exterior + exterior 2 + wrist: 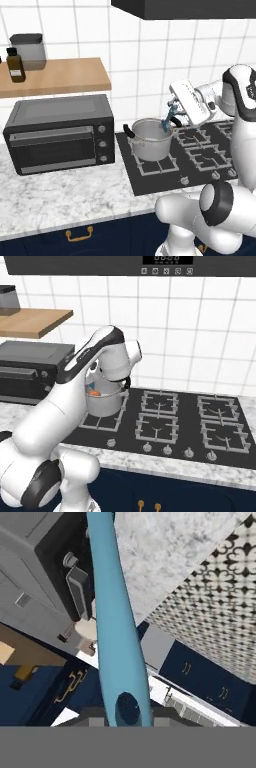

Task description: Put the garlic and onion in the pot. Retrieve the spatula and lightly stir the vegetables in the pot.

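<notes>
spatula (168, 120) slim teal blade dips into shiny cylindrical pot (151, 141)

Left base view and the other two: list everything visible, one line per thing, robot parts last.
pot: one, steel, black handles, on the hob's left burner.
onion: one, orange-brown, inside the pot.
spatula: one, teal, held by the tool, lower end in the pot.
hob: one, black, set in the counter.
oven: one, dark grey, on the counter left of the hob.
shelf: one, wooden, above the oven.
bottle: one, brown, on the shelf.
canister: one, grey, on the shelf.
tool: one, shut on the spatula over the pot.
</notes>
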### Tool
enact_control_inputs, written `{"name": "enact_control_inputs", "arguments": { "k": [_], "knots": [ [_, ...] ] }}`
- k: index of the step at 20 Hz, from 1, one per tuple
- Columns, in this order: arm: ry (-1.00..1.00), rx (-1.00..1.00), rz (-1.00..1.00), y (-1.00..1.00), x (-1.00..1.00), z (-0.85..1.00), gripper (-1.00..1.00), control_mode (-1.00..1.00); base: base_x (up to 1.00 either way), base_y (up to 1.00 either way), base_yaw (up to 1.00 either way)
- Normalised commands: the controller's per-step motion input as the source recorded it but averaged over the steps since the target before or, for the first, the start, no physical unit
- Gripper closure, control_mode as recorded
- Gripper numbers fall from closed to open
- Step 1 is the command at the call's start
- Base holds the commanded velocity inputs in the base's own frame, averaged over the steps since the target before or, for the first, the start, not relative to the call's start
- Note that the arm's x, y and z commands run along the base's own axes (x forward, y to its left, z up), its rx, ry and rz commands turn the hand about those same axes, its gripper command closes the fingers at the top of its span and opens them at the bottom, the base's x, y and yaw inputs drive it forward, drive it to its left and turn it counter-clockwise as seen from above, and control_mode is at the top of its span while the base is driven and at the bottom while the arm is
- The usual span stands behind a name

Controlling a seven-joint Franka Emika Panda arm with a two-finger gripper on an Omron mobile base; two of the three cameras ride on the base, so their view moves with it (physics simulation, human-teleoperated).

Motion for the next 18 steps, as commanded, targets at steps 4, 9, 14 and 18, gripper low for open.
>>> {"name": "enact_control_inputs", "arguments": {
  "k": [4,9,14,18],
  "knots": [
    [0.16,0.04,-0.16,0.04,0.68,0.00,1.00,-1.00,0.00,0.00,0.00],
    [0.23,0.24,-0.04,0.00,0.45,-0.10,1.00,-1.00,0.00,0.00,0.00],
    [0.01,0.06,0.00,0.00,0.64,-0.25,1.00,-1.00,0.00,0.00,0.00],
    [0.00,0.02,0.00,0.00,0.75,-0.32,1.00,-1.00,0.00,0.00,0.00]
  ]
}}
